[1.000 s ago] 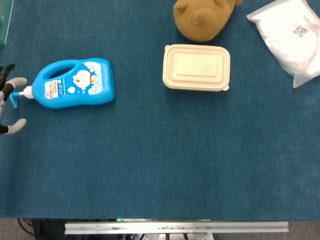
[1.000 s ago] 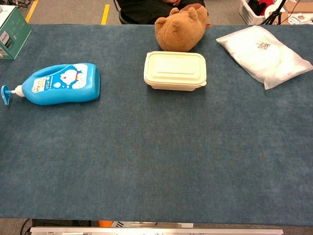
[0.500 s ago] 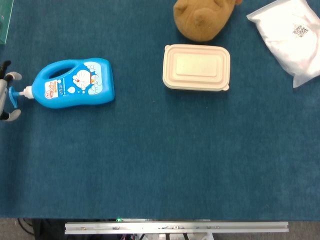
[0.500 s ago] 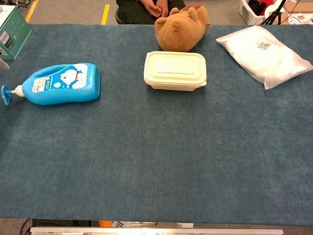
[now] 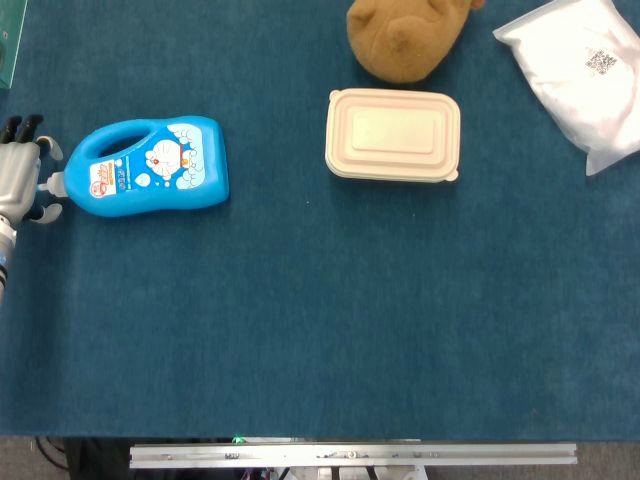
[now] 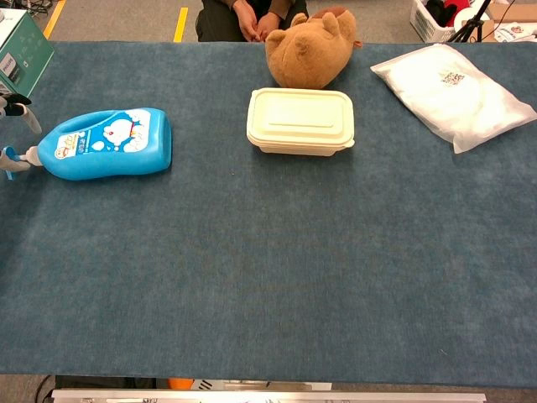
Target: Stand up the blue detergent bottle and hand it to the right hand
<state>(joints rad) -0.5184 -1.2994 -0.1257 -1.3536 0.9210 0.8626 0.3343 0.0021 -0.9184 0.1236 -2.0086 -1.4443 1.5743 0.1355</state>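
Observation:
The blue detergent bottle [image 5: 150,168] lies on its side at the left of the table, cartoon label up, its white pump neck pointing left. The chest view shows the bottle [image 6: 109,143] the same way, with the blue pump head at the frame's left edge. My left hand [image 5: 18,180] is at the far left, over the pump end, with fingertips [image 5: 46,150] spread above and below the neck. It does not grip the bottle. In the chest view only a bit of the left hand [image 6: 18,107] shows. The right hand appears in neither view.
A cream lidded food box [image 5: 393,134] sits mid-table, a brown plush bear [image 5: 405,35] behind it. A white plastic bag [image 5: 585,70] lies far right. A green box [image 6: 21,63] stands at the far left corner. A person [image 6: 252,13] sits beyond the far edge.
My left hand has moved right and up over the bottle's pump, now covering the blue pump head in the head view. The bottle has not moved.

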